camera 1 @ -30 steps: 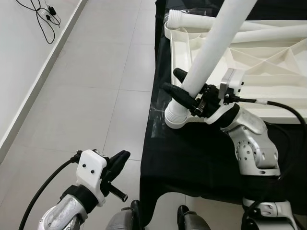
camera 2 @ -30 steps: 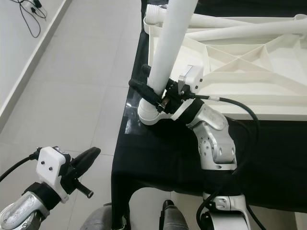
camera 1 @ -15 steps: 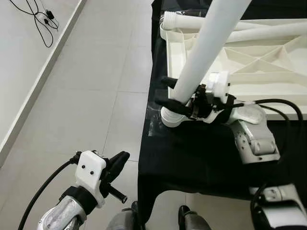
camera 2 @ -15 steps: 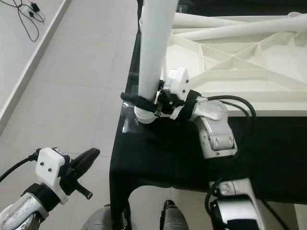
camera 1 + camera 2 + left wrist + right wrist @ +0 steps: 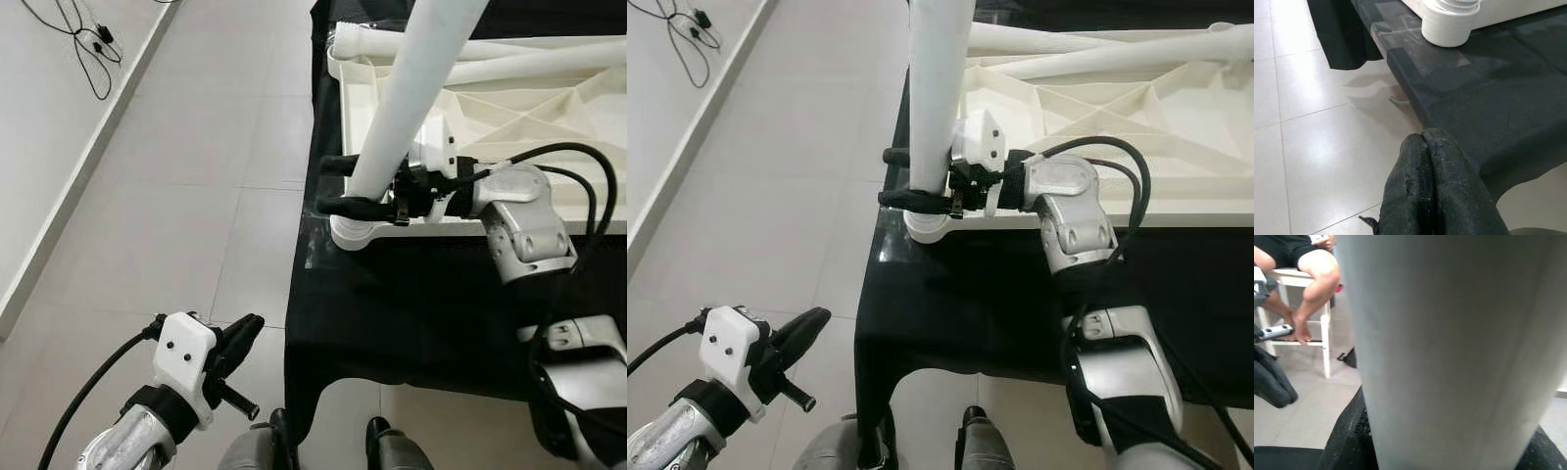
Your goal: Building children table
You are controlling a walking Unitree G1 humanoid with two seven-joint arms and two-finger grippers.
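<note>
a: left eye view, item one: white table leg [image 5: 411, 88], a thick tube standing nearly upright, its foot in a round corner socket [image 5: 355, 233] of the upturned white tabletop [image 5: 519, 108]. location?

b: tabletop lies underside up, ribs showing, on a black cloth [image 5: 411, 313] covering a raised surface; the socket corner sits at the cloth's near left edge. two more white legs [image 5: 509, 61] lie flat across the tabletop's far side.

a: item two: right gripper [image 5: 345, 186].

b: black fingers pinch the leg low on its shaft, just above the socket, one finger on each side. right wrist view shows the leg [image 5: 1449, 352] close up between the finger pads.

a: item three: left gripper [image 5: 238, 335].

b: low at the robot's left, over grey floor tiles [image 5: 176, 176], well apart from the table. left wrist view shows its fingertips [image 5: 1430, 176] pressed together, holding nothing.

a: surroundings?

b: black cables [image 5: 83, 39] against the wall; a seated person's legs [image 5: 1308, 289] on a white stool, right wrist view.
</note>
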